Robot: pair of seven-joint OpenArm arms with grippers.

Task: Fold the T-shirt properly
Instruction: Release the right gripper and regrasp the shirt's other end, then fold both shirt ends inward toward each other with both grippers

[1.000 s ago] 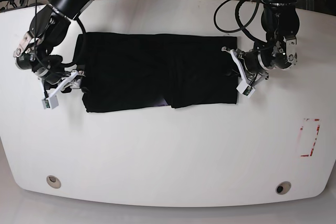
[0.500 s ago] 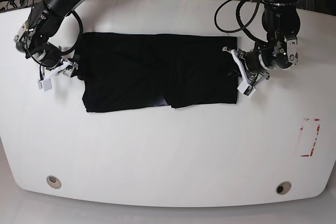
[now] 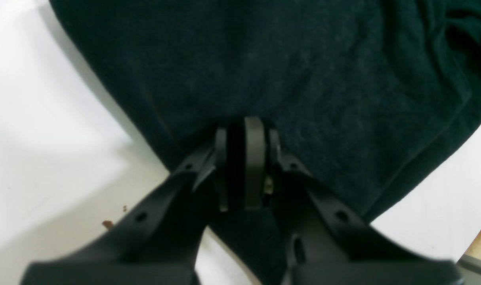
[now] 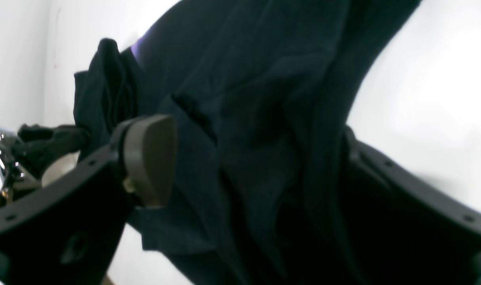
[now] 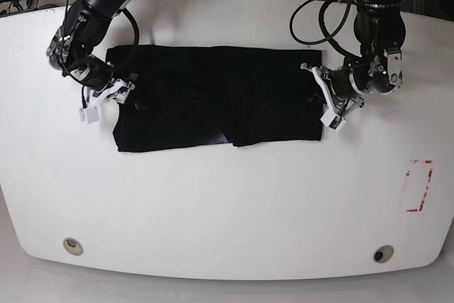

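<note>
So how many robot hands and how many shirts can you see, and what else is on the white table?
Black T-shirts: 1
Robot grippers: 2, the left gripper pinching the shirt's edge and the right gripper open over it
Red rectangle marks on the table: 1
Total: 4

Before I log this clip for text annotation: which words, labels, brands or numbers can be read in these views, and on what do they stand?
None can be read.
The T-shirt: plain black cloth, no print or label showing.
The red rectangular outline on the table: a mark only, no letters.
The left gripper and right gripper: no markings visible.
</note>
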